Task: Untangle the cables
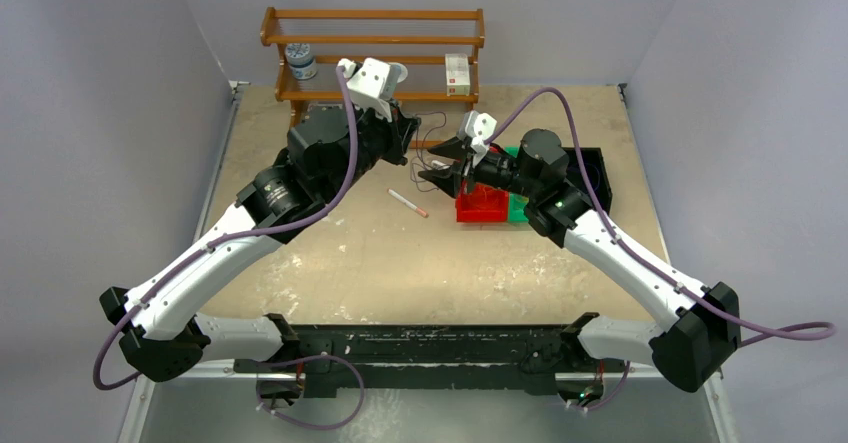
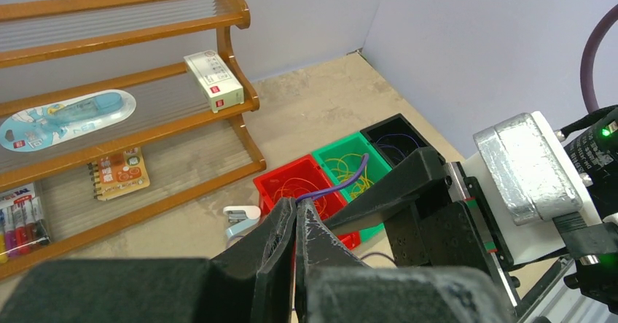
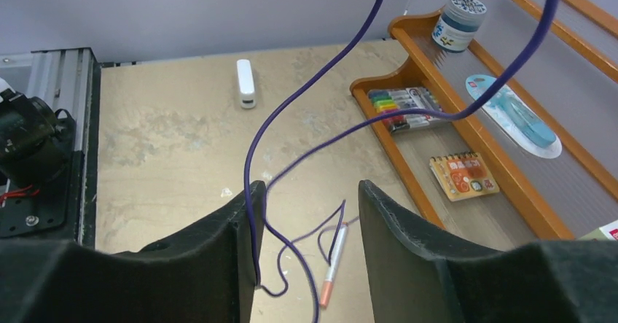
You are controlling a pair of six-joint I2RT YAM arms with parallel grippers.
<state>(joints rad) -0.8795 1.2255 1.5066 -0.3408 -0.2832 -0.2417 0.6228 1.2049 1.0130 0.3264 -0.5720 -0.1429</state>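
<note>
A thin purple cable (image 2: 342, 184) is pinched at the tips of my left gripper (image 2: 295, 203), which is shut on it. In the top view that gripper (image 1: 410, 135) hangs in front of the shelf. The cable (image 3: 251, 155) drops in loops through my right gripper (image 3: 310, 188), whose jaws stand apart. One strand lies against the inside of its left finger, and the lowest loops hang above the table. My right gripper (image 1: 432, 163) sits just right of the left one. Orange wires lie in the red bin (image 2: 271, 185), yellow ones in the green bin (image 2: 329, 150), and a purple one in the black bin (image 2: 380, 129).
A white pen with a red tip (image 1: 407, 203) lies under the grippers, clear of the cable loops (image 3: 334, 265). The wooden shelf (image 1: 370, 53) at the back holds a jar, a small box, markers and a notebook. A small white clip-like object (image 3: 246, 84) lies on the table. The bins (image 1: 480, 206) stand at the right.
</note>
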